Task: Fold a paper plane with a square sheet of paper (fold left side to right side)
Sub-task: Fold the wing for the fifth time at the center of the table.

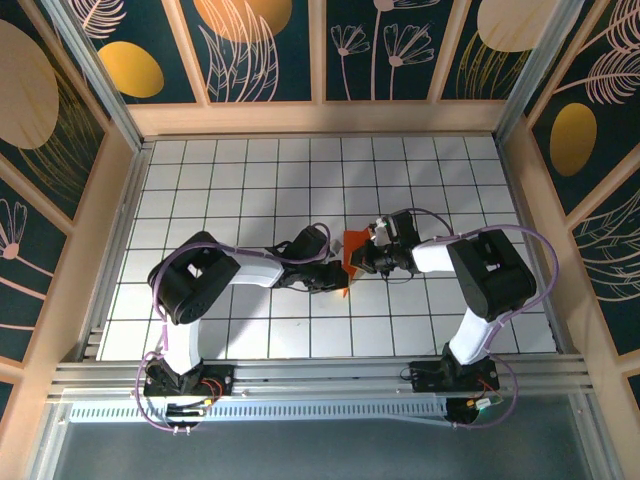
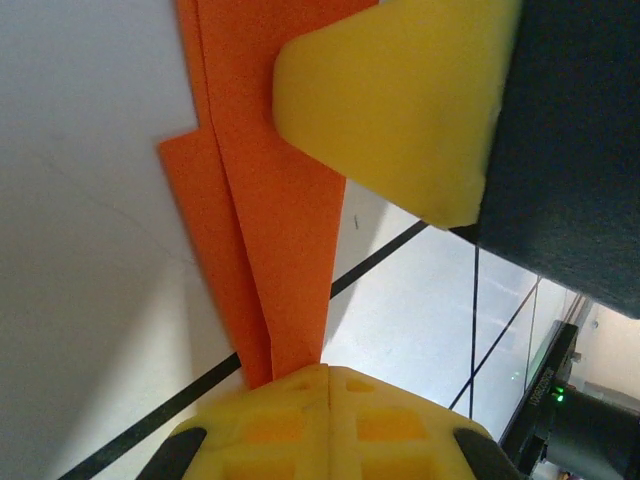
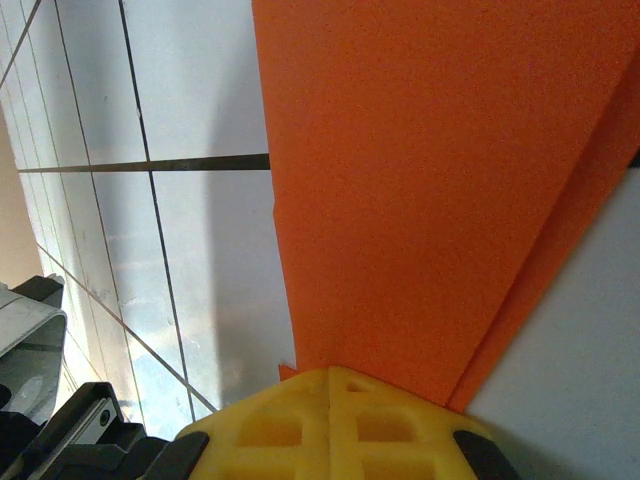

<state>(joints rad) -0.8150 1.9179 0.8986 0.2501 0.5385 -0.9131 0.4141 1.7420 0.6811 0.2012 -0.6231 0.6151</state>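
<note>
Left end effector, right end effector, pinching paper plane

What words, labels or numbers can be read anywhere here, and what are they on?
None can be read.
Pale print on a dark arm part beside a green light: too blurred to read.
The orange paper, the white table and the painted walls carry no writing.

Left arm: black housings, white links
Right arm: black housings, white links
Cables: lilac, looped along both arms
Fingers: yellow, square pockets, black corners
</note>
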